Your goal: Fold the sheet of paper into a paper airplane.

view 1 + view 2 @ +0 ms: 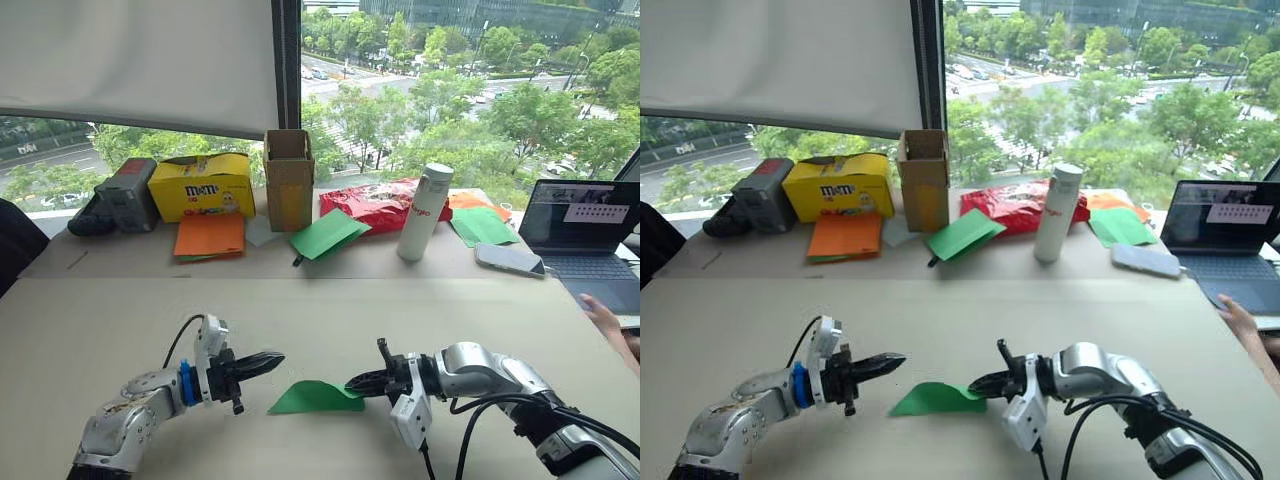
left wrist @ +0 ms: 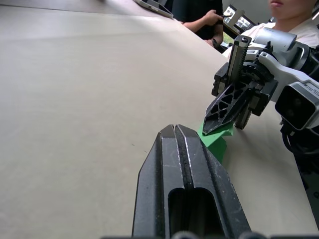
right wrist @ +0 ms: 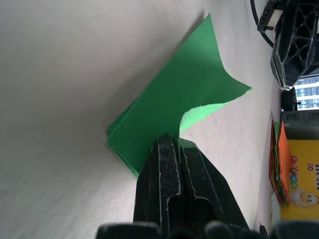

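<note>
thin matte bright green sheet of paper (image 1: pixel 315 397), folded into layered pointed wedge, lying on pale smooth surface (image 1: pixel 300 320) between both end effectors. right end effector (image 1: pixel 357 382) closed on one edge of the sheet, lifting a corner. left end effector (image 1: pixel 272 359) closed, empty, just beside the other end, apart from it. farther back: orange paper sheets (image 1: pixel 210 236), yellow candy box (image 1: pixel 201 186), brown cardboard box (image 1: pixel 289 178), white bottle (image 1: pixel 424 212), red bag (image 1: pixel 375 203), laptop (image 1: pixel 580 225). person's hand (image 1: pixel 604 318) at right edge.

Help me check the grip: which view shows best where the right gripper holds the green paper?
Right wrist view: the right gripper pinches the sheet of paper at its edge. Eye views show it small; left wrist view mostly hides it.
</note>
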`<act>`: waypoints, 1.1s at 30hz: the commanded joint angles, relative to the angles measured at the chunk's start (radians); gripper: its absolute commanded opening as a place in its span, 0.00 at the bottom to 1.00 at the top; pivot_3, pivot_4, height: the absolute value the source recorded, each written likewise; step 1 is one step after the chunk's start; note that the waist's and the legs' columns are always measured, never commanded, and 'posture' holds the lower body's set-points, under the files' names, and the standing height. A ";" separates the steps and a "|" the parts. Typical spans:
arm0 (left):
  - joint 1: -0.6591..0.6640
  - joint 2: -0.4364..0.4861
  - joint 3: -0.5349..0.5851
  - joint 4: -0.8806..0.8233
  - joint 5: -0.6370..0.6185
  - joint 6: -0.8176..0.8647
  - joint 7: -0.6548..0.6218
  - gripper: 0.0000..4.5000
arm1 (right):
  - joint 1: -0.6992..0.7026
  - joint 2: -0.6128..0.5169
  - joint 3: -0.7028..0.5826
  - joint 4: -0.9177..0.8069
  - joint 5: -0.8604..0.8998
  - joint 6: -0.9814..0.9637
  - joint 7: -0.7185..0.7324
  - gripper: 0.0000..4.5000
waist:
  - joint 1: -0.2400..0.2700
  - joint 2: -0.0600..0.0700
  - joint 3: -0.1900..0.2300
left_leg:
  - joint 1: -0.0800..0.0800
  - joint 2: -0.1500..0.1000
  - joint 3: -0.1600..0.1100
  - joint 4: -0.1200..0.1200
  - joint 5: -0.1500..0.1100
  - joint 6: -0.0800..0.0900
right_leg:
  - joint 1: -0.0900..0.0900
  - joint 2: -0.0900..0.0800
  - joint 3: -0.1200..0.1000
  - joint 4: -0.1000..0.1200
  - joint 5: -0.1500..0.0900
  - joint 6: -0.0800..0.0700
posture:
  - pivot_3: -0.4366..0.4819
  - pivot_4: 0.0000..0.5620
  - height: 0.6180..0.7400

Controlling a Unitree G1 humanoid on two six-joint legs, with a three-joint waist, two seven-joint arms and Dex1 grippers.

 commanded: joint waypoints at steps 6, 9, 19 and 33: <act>-0.126 -0.076 -0.155 -0.105 0.058 0.095 0.105 0.00 | 0.030 -0.037 0.063 0.023 -0.070 0.060 0.006 0.00 | -0.001 -0.006 0.000 | -0.001 0.000 0.000 0.000 0.000 0.000 | 0.000 0.000 0.000 -0.001 0.002 -0.001 | 0.48 0.27 1.00; -0.162 -0.063 -0.237 -0.115 0.112 0.091 0.085 0.00 | 0.029 -0.040 0.072 0.021 -0.069 0.065 0.005 0.00 | -0.001 -0.006 0.000 | -0.001 0.000 0.000 0.000 0.000 0.000 | 0.000 0.000 0.000 -0.001 0.001 -0.001 | 0.48 0.27 1.00; -0.162 0.029 -0.362 -0.118 0.224 0.063 0.002 0.00 | 0.031 -0.052 0.081 0.017 -0.053 0.085 0.011 0.00 | 0.000 -0.006 0.000 | -0.001 0.000 -0.001 -0.001 0.000 0.000 | 0.000 0.000 0.000 -0.003 0.001 -0.001 | 0.48 0.27 1.00; -0.050 0.026 -0.374 -0.006 0.287 0.008 -0.014 0.00 | 0.065 -0.102 0.089 -0.048 0.214 0.160 0.138 0.14 | 0.007 -0.002 0.002 | -0.004 0.000 -0.003 -0.001 -0.001 0.001 | 0.000 -0.002 0.000 -0.004 0.001 -0.002 | 0.48 0.27 1.00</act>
